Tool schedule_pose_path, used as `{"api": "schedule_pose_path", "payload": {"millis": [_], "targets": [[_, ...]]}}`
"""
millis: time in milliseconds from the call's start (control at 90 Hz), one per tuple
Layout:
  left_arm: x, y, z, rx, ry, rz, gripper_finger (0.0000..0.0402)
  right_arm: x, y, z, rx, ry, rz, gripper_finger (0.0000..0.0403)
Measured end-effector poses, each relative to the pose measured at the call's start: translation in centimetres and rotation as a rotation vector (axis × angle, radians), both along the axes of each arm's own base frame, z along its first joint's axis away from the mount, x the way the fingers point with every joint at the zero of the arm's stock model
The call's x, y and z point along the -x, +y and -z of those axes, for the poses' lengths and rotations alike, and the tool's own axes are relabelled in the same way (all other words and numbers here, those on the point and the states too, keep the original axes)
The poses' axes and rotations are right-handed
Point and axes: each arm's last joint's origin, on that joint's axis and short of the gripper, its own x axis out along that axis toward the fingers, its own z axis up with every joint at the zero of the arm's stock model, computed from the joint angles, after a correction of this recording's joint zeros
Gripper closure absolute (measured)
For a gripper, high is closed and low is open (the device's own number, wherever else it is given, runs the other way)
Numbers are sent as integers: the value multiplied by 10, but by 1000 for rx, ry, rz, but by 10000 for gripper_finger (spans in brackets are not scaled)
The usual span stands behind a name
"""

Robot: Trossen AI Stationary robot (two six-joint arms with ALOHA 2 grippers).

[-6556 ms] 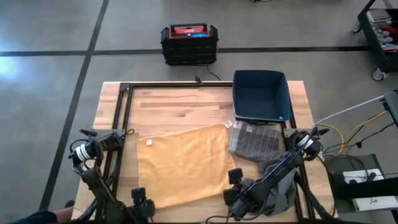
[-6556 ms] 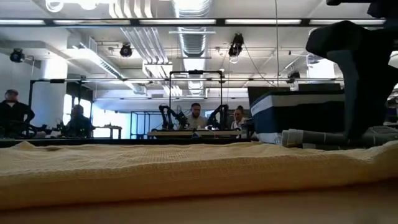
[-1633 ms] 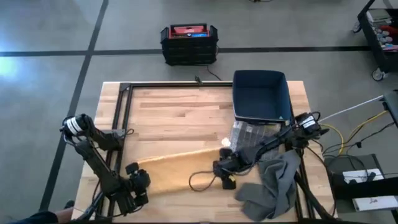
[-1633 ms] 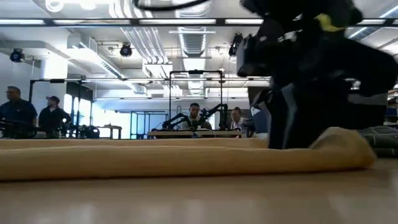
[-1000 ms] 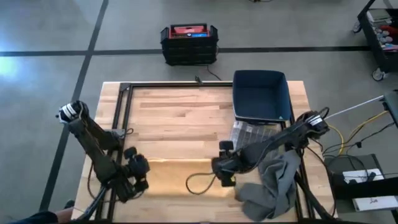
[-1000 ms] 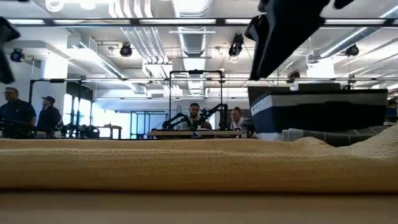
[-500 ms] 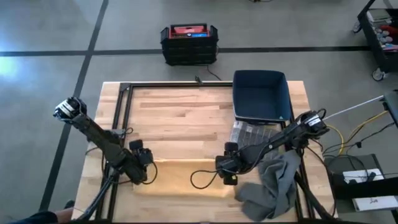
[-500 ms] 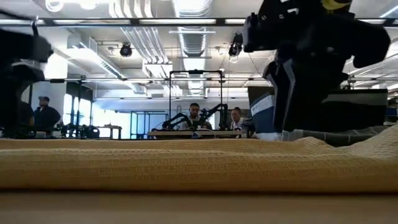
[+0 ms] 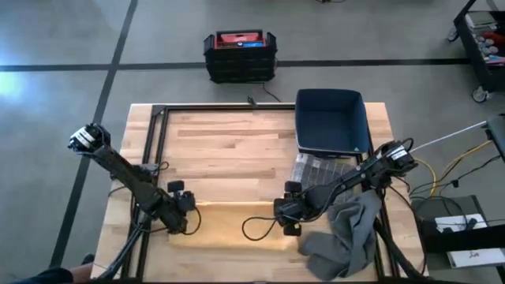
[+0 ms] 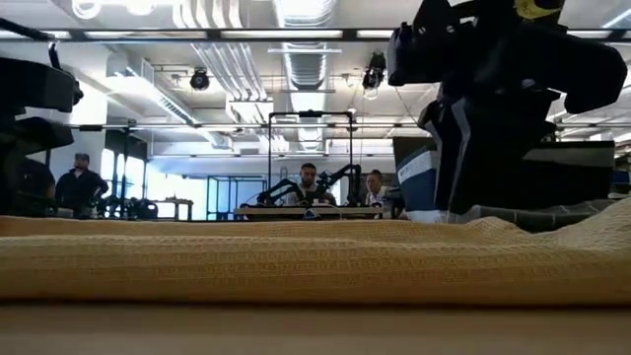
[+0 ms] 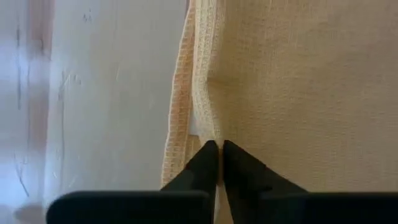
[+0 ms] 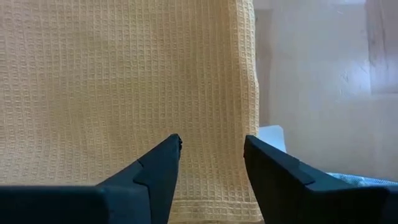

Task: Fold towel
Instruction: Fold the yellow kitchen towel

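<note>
**Two robot arms at the ends of a folded yellow towel on a wooden table**

A light wooden table with a black metal frame stands on a grey concrete floor crossed by dark lines. Seen level across the tabletop, the room behind is an open workshop with ceiling pipes, strip lights and several people seated or standing at distant benches.

A dark blue bin sits at the far right of the table. Just in front of it lies a folded grey checked cloth, and a crumpled grey cloth lies near the right front corner. A black crate with red contents stands on the floor beyond the table.

The yellow waffle-weave towel lies as a long folded band near the front edge of the table, between the two grippers. A black cable from the right arm loops over it.

The left gripper is low at the towel's left end; its wrist view shows the fingers pinched together on a raised ridge of the towel's edge. The right gripper is low over the towel's right end, its fingers spread apart above the flat cloth, gripping nothing.
</note>
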Motion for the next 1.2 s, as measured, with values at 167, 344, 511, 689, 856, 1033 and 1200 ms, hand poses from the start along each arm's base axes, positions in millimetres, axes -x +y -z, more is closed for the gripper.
{"api": "schedule_pose_path", "payload": {"millis": [167, 344, 511, 689, 856, 1033, 1200], "targets": [[1, 4, -11, -113, -7, -15, 399, 0, 1, 0, 0, 0, -2, 246], [4, 7, -1, -95, 11, -44, 397, 0, 1, 0, -10, -4, 23, 244], [8, 10, 8, -105, 56, -56, 360, 0, 2, 0, -16, -1, 23, 229], [-2, 2, -17, -47, -23, -83, 267, -5, 6, -19, -91, -30, 15, 216], [-9, -21, -26, 134, -174, -115, 197, -6, 26, -22, -156, -157, -32, 212], [-9, -43, 4, 258, -279, -95, 183, -9, 46, 14, -187, -386, -66, 219], [-11, -54, 35, 280, -249, -92, 203, -5, 49, 51, -228, -375, -67, 233]]}}
